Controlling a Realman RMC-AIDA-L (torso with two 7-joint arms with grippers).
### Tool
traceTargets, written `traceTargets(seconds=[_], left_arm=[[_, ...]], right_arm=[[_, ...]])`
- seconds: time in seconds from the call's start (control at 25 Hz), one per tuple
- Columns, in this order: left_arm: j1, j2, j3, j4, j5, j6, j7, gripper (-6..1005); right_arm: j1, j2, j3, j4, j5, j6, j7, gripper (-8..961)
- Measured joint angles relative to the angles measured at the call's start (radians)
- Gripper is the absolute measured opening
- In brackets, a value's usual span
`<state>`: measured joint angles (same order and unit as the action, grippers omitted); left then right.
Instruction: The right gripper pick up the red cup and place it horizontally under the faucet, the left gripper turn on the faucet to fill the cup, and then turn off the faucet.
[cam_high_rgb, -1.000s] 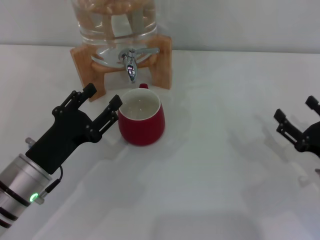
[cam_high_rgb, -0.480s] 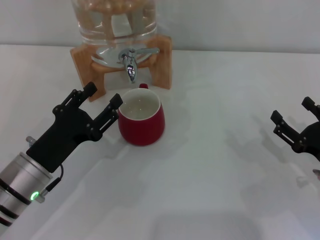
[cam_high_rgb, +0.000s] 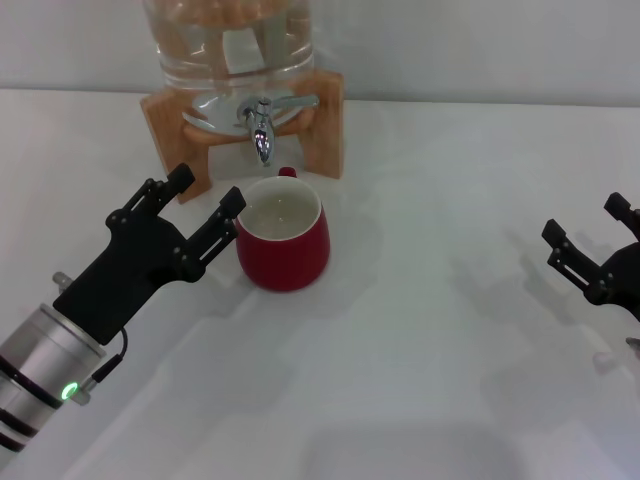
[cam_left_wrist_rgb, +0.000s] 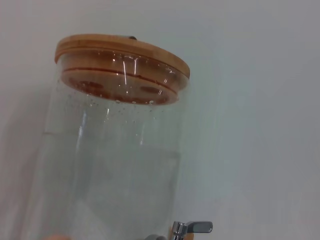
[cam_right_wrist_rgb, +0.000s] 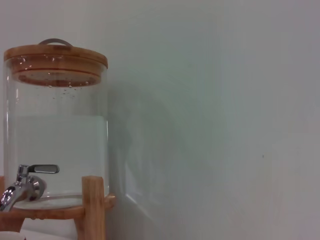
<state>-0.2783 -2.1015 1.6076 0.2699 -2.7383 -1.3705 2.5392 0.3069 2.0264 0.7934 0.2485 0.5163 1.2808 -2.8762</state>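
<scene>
The red cup (cam_high_rgb: 284, 237) stands upright on the white table under the chrome faucet (cam_high_rgb: 261, 123), white inside showing, its handle toward the jar. The faucet's flat lever points to the right; it also shows in the right wrist view (cam_right_wrist_rgb: 25, 181) and at the edge of the left wrist view (cam_left_wrist_rgb: 192, 228). My left gripper (cam_high_rgb: 207, 197) is open, just left of the cup, one fingertip close to its rim. My right gripper (cam_high_rgb: 590, 232) is open and empty at the far right of the table.
The clear water jar (cam_high_rgb: 228, 45) sits in a wooden stand (cam_high_rgb: 322, 125) at the back of the table. Its wooden lid shows in the left wrist view (cam_left_wrist_rgb: 122, 50) and the right wrist view (cam_right_wrist_rgb: 55, 55). A pale wall rises behind.
My right gripper has barely moved at the table's right edge. The left gripper, cup and faucet have not moved.
</scene>
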Motion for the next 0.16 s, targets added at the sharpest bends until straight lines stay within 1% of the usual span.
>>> traceTargets(seconds=[0.16], left_arm=[[-0.004,0.0,0.0,0.0,0.0,-0.004,-0.001,756]], right_arm=[[0.0,0.0,-0.001,0.0,0.0,0.0,0.0,872]])
